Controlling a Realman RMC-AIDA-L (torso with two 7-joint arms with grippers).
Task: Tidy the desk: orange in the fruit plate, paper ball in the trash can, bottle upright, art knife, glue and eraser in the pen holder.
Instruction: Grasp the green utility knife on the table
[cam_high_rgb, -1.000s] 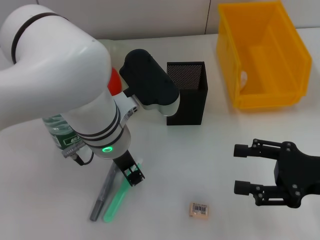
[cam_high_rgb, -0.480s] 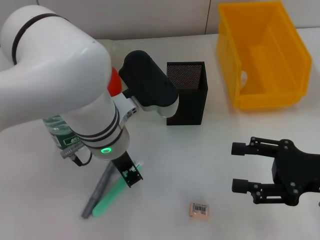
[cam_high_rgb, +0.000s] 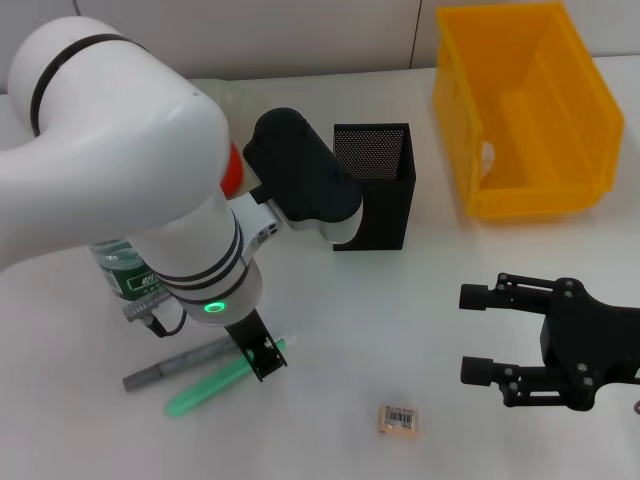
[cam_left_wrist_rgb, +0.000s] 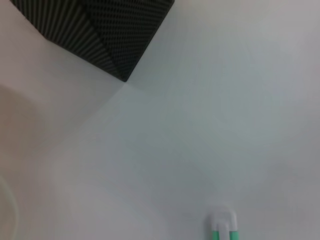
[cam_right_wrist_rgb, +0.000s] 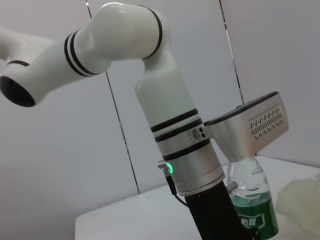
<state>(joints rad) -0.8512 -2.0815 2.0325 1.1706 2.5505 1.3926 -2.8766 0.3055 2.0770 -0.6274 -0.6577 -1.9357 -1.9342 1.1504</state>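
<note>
Left gripper (cam_high_rgb: 262, 356) down on the green glue stick (cam_high_rgb: 222, 378) at the desk's near left.

The glue lies flat beside the grey art knife (cam_high_rgb: 178, 362), at seven o'clock from the pen holder (cam_high_rgb: 375, 187); whether the jaws grip it I cannot tell. The eraser (cam_high_rgb: 399, 419) lies at six o'clock from the holder. The right gripper (cam_high_rgb: 478, 334) hovers spread wide at four o'clock.

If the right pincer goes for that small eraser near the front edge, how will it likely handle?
The eraser is a tiny flat block lying on its broad face, so it probably won't roll or tip. Sitting so low on the table, it may skid if nudged. It looks light; the open right pincer would need to close accurately.
</note>
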